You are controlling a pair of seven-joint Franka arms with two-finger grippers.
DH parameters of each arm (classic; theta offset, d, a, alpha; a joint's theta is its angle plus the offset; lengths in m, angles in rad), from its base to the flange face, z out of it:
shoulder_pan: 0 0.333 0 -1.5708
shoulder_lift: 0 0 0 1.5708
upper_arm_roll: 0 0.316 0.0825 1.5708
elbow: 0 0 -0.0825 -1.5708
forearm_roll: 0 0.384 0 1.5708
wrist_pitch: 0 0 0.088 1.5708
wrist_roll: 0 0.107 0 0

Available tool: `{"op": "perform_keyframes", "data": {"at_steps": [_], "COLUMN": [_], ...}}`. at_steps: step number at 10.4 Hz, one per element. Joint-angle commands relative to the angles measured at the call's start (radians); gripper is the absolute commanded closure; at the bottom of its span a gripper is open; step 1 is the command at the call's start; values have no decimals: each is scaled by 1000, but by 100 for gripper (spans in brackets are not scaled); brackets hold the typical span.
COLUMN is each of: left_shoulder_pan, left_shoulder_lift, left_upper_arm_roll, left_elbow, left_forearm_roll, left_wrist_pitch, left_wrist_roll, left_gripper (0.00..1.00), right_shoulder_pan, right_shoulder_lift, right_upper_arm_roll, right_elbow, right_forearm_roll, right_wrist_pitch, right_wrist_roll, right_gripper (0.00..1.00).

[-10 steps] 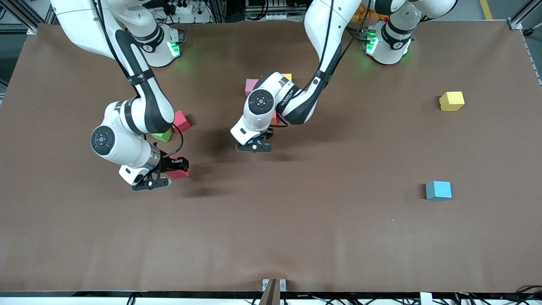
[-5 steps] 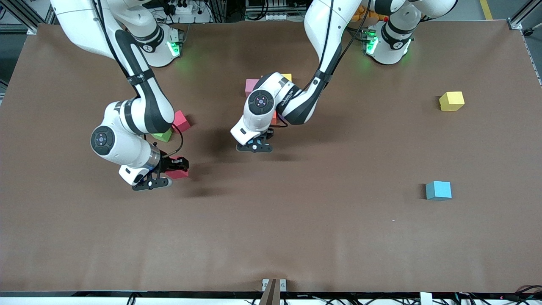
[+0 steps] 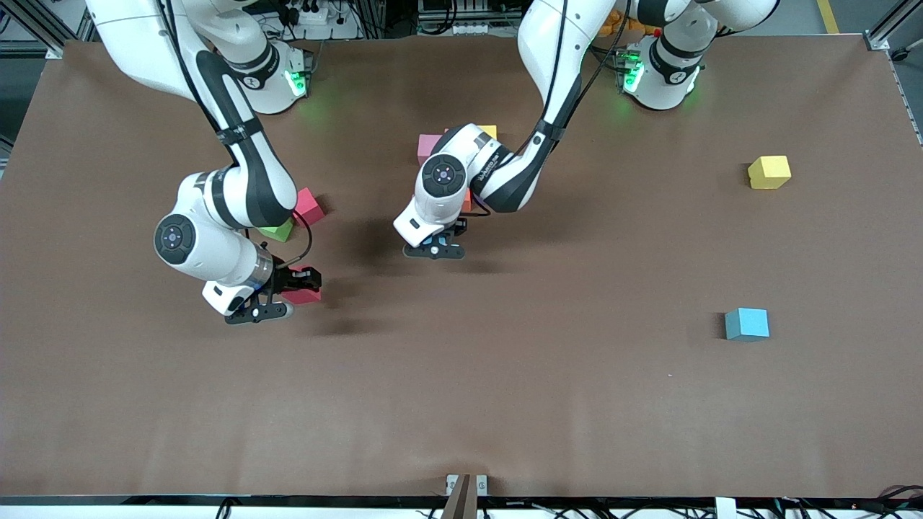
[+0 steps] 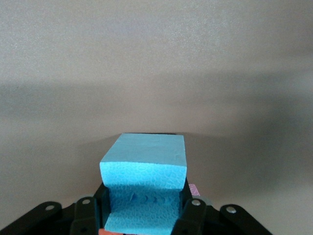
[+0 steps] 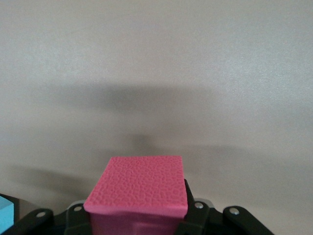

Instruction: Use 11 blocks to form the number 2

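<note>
My right gripper [image 3: 292, 294] is shut on a pink block [image 5: 139, 188] and hangs over bare table beside the green cube [image 3: 277, 231]. My left gripper [image 3: 435, 249] is shut on a light blue block [image 4: 144, 169] over bare table at the middle. Under the left arm lies a cluster: a pink block [image 3: 427, 147], a yellow block [image 3: 489, 131] and an orange block [image 3: 467, 201], all partly hidden. Another pink block [image 3: 311, 205] lies by the green cube. Toward the left arm's end lie a yellow block [image 3: 769, 171] and a light blue block [image 3: 747, 324].
The brown table [image 3: 548, 404] stretches wide between the two arms and the front edge. A small metal bracket [image 3: 466, 484] sits at the middle of that edge. Both arms' bases stand along the back edge.
</note>
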Motion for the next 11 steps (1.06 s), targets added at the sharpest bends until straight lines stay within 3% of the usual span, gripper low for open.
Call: {"op": "perform_keyframes", "data": {"at_steps": [1, 8, 9, 10, 11], "left_shoulder_pan": [-14, -14, -14, -14, -14], "left_shoulder_lift": [3, 5, 9, 9, 9], "left_upper_arm_roll": [12, 9, 7, 9, 9], "left_elbow": [8, 8, 8, 8, 8], "left_forearm_roll": [13, 12, 10, 12, 10], "left_wrist_pitch": [-13, -13, -13, -13, -13], "left_wrist_roll": [-4, -3, -3, -3, -3], "left_gripper": [65, 59, 46, 0, 0], "right_shoulder_pan": [-11, -11, -11, -11, -11], "right_shoulder_lift": [7, 9, 9, 9, 9], "right_upper_arm_roll": [5, 5, 5, 5, 5], "right_elbow": [17, 16, 14, 14, 14], "right_forearm_roll": [2, 2, 4, 2, 2], "right_wrist_pitch": [-14, -14, -14, -20, -21], "right_wrist_roll": [4, 4, 2, 4, 2], "right_gripper": [84, 84, 84, 84, 84]}}
